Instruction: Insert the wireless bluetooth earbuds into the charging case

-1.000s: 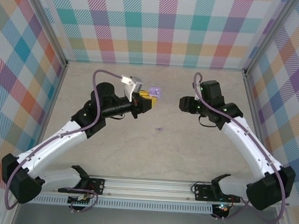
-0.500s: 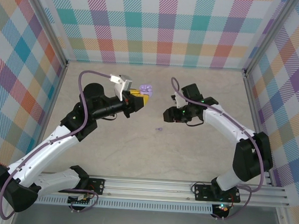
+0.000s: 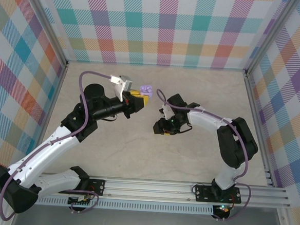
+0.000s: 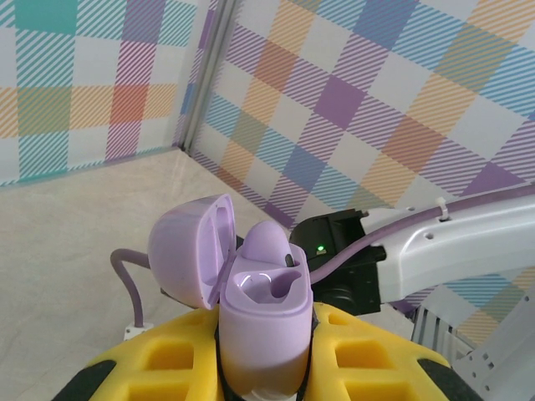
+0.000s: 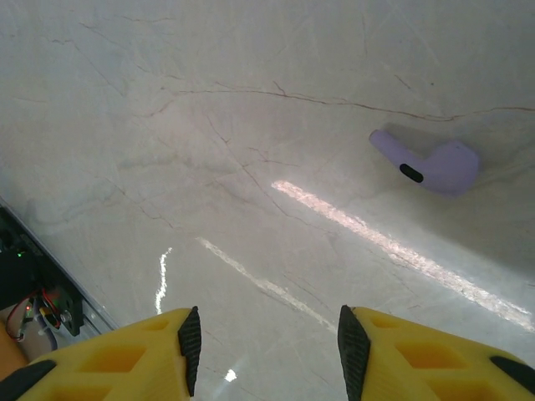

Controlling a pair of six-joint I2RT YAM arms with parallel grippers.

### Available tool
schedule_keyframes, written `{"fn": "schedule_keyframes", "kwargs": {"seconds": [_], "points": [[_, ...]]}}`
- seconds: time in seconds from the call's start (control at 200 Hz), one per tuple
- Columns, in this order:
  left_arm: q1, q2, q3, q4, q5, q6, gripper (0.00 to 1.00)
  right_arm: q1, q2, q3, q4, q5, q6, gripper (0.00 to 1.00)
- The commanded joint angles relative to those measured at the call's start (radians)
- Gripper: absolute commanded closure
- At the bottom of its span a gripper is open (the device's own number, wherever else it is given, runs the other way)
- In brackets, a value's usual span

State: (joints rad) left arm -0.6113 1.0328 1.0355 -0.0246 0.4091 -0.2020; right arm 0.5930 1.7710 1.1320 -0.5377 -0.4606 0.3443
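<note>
Since the left gripper (image 3: 142, 95) is clamped shut on the lilac charging case (image 4: 263, 322), with the lid (image 4: 188, 251) flipped open and the wells facing away from the wrist, we'd say we're at the pick-up step for the next bud. One well looks like it has a lilac bud (image 4: 267, 242) sitting in it, though we can't swear it's fully seated from this angle. The other well looks empty.

The loose earbud (image 5: 426, 163) is lying on its side on the pale marbled table (image 5: 167, 125). In the right wrist view it's ahead of the fingers and off to the right, well clear of both. The right gripper (image 5: 266, 351) hangs low over the table with its jaws partly open and nothing between them (just bare tabletop in the gap).

What we think the next move needs:
- Shift the right gripper forward and to the right so the bud sits between the pads.
- Come down and close gently. It's a tiny, smooth, rounded thing and will probably squirt out if it's pinched off-centre.
- Carry it across to the case and line the stem up with the free well.

As for brands or labels, we can't read any writing, not on the case, the bud or the arms. All we spot is a small green light (image 4: 320, 247) on the right arm's housing behind the case.
</note>
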Motion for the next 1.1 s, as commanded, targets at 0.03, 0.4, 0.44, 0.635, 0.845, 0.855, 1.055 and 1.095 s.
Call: {"fn": "schedule_keyframes", "kwargs": {"seconds": [0.03, 0.4, 0.44, 0.635, 0.845, 0.855, 1.055, 1.095], "points": [[0.010, -0.006, -0.009, 0.023, 0.007, -0.014, 1.00, 0.005, 0.046, 0.020, 0.013, 0.019, 0.030, 0.53], [0.012, 0.007, -0.012, 0.026, 0.005, -0.016, 1.00, 0.006, 0.146, 0.119, 0.000, 0.113, 0.060, 0.57], [0.012, 0.008, -0.011, 0.025, 0.002, -0.016, 1.00, 0.006, 0.160, 0.132, -0.008, 0.122, 0.058, 0.57], [0.015, 0.000, -0.019, 0.020, -0.007, -0.013, 1.00, 0.005, 0.212, 0.209, -0.082, 0.190, 0.030, 0.57], [0.018, -0.010, -0.031, 0.023, -0.013, -0.014, 1.00, 0.009, 0.241, 0.272, -0.131, 0.214, 0.008, 0.56], [0.018, -0.010, -0.030, 0.024, -0.013, -0.014, 1.00, 0.010, 0.243, 0.275, -0.134, 0.217, 0.005, 0.56], [0.021, -0.013, -0.034, 0.025, -0.012, -0.014, 1.00, 0.034, 0.265, 0.329, -0.190, 0.280, -0.021, 0.56], [0.021, -0.011, -0.033, 0.025, -0.010, -0.014, 1.00, 0.041, 0.270, 0.338, -0.202, 0.298, -0.027, 0.57]]}}
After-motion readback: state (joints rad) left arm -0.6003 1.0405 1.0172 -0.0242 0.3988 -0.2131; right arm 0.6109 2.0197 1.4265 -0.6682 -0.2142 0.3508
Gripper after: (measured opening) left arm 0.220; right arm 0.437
